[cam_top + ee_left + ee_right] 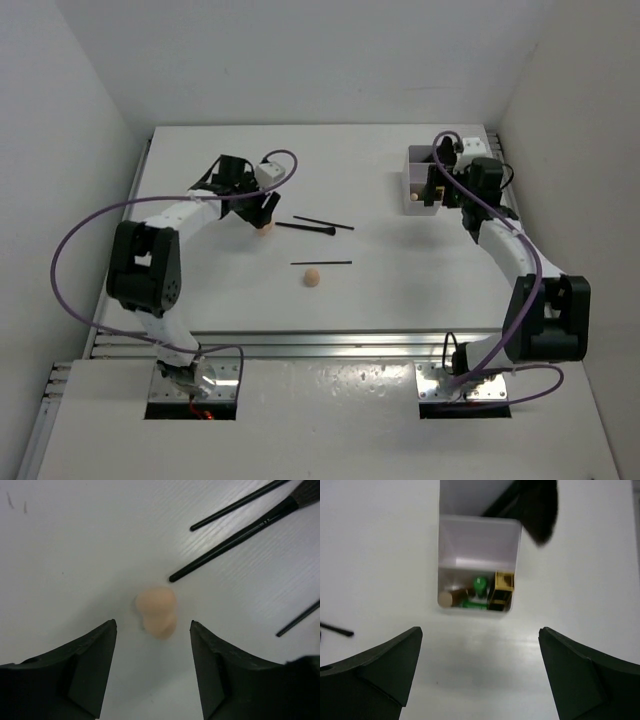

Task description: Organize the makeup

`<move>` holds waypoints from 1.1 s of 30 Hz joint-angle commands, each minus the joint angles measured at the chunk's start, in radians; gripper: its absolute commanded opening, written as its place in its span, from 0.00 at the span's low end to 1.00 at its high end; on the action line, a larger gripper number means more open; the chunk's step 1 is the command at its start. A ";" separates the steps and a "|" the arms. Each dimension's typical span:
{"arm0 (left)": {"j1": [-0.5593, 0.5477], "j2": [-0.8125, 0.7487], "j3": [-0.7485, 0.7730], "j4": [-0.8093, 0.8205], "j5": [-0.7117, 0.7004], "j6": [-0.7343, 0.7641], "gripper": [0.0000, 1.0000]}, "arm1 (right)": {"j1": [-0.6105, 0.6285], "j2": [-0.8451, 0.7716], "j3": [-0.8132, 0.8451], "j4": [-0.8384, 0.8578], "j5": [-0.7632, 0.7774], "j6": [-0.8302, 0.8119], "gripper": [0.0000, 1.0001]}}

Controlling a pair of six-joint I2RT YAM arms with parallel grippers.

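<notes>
A peach sponge (157,612) lies on the white table just ahead of my open left gripper (153,630), between the lines of its fingers and not touched; it also shows in the top view (265,231) under that gripper (262,215). A second sponge (313,277) lies mid-table. A black brush (235,537) and two thin pencils (240,502) (300,617) lie to the right. My right gripper (480,635) is open and empty, just short of the box (477,545), whose near compartment holds a copper tube (451,598), green tubes (479,586) and a black-gold lipstick (502,590).
A black brush head (540,510) sticks out of the box's far compartment. The box (415,160) stands at the back right near the table edge, with my right gripper (438,192) beside it. White walls close in the table on three sides.
</notes>
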 commanded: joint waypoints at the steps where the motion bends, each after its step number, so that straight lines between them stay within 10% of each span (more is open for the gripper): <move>1: -0.010 0.117 0.103 -0.062 -0.040 -0.029 0.65 | 0.009 -0.055 -0.065 -0.100 -0.016 -0.033 1.00; 13: -0.029 0.227 0.113 -0.082 -0.029 -0.080 0.61 | 0.012 -0.078 -0.082 -0.097 -0.036 -0.043 1.00; 25: -0.010 0.190 0.042 -0.072 0.014 -0.077 0.00 | 0.012 -0.096 -0.070 -0.100 -0.028 -0.035 1.00; 33: 0.023 0.024 0.100 -0.121 -0.055 0.020 0.00 | -0.002 -0.101 -0.070 -0.129 -0.025 -0.006 1.00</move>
